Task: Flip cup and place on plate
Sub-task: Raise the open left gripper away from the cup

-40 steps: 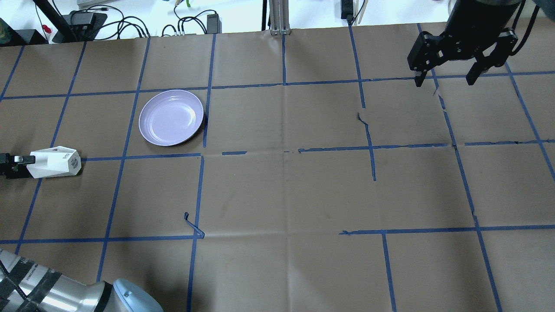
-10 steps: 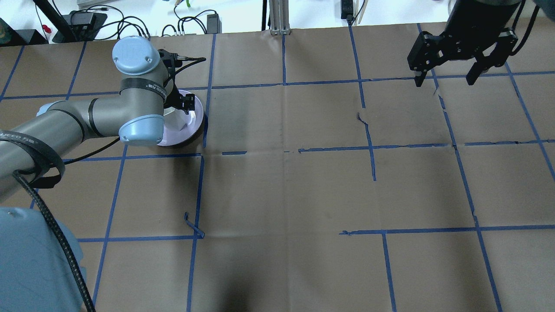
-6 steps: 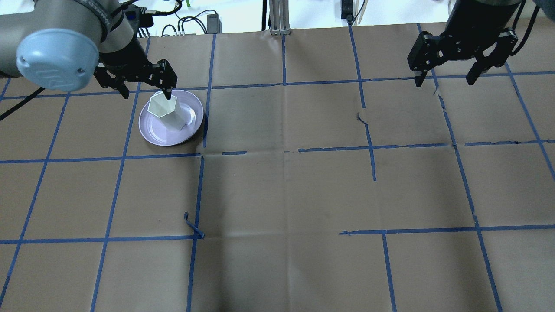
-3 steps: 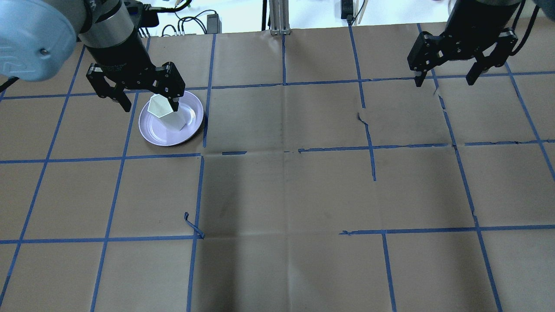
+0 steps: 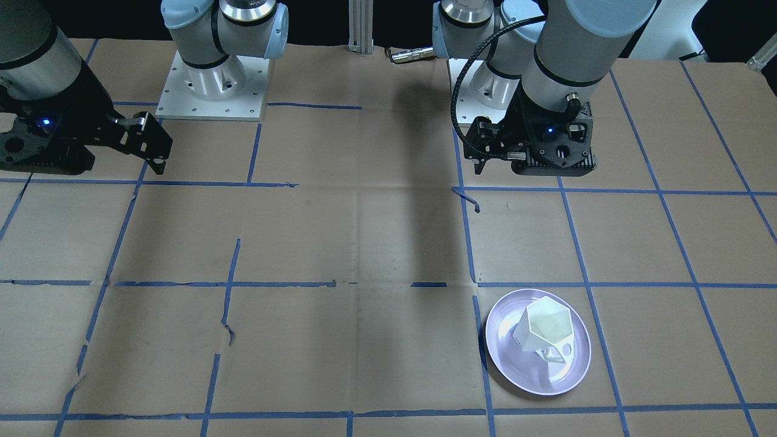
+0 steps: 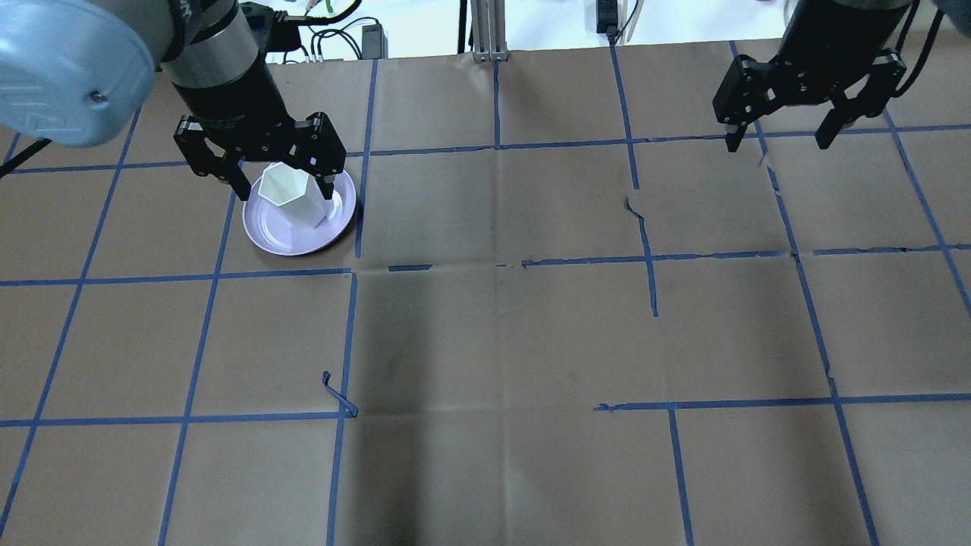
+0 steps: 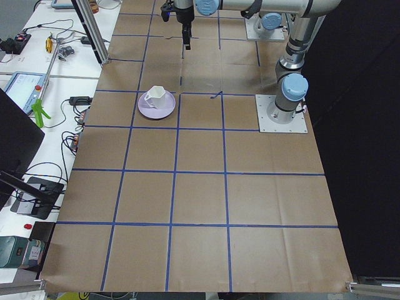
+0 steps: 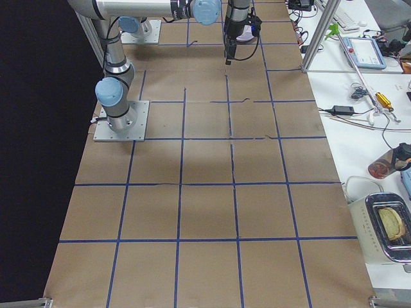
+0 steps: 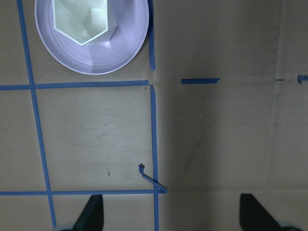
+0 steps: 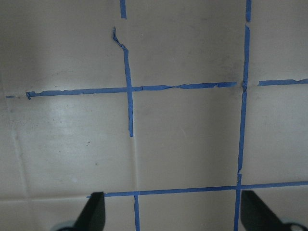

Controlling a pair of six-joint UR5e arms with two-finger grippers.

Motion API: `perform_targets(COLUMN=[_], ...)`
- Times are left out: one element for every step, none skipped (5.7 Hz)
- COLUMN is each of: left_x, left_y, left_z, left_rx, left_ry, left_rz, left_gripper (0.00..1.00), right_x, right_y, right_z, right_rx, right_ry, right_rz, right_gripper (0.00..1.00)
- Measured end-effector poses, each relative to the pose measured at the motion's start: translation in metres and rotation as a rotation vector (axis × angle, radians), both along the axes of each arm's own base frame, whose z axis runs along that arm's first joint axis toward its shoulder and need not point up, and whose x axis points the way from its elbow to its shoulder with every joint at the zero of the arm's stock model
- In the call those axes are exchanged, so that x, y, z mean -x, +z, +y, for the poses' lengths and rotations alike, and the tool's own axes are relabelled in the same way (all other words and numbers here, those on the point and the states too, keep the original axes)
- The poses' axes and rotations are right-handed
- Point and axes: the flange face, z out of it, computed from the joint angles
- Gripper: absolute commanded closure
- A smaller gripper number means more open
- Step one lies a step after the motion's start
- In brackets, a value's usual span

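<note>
The white faceted cup [image 6: 290, 199] stands upright, mouth up, on the pale lavender plate [image 6: 274, 235] at the far left of the table. My left gripper [image 6: 284, 186] hangs open and empty well above the cup, one finger on each side in the overhead view, touching nothing. The left wrist view shows the cup [image 9: 83, 20] and the plate [image 9: 115, 53] far below its fingertips [image 9: 91, 214]. The front view shows the cup [image 5: 546, 328] on the plate [image 5: 516, 364], handle toward the camera. My right gripper [image 6: 777, 142] is open and empty at the far right.
A loose curl of blue tape [image 6: 339, 396] sticks up from the brown paper near the left middle. Cables and power bricks [image 6: 334, 42] lie beyond the far edge beside an aluminium post [image 6: 485, 30]. Torn tape [image 6: 637, 208] marks the paper right of centre.
Seven seconds ago my left gripper was open by the cup, which lay on its side at the left edge. It set it upright on the plate, let go, and has risen, drifting slightly right. Right arm unmoved.
</note>
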Motion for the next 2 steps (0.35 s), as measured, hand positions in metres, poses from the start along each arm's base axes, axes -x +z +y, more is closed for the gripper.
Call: perform_targets(left_x=[0.0003,0.0004], left_y=[0.0022,0.0038], left_z=[0.0012,0.0022], left_rx=[0.005,0.008], left_ry=[-0.001,-0.001], left_rz=[0.001,0.003], left_gripper=[0.0,0.0], right_x=[0.0,0.0], right_y=[0.0,0.0], right_z=[0.0,0.0], right_rx=[0.0,0.0], right_ry=[0.0,0.0], right_rz=[0.0,0.0], right_gripper=[0.0,0.0])
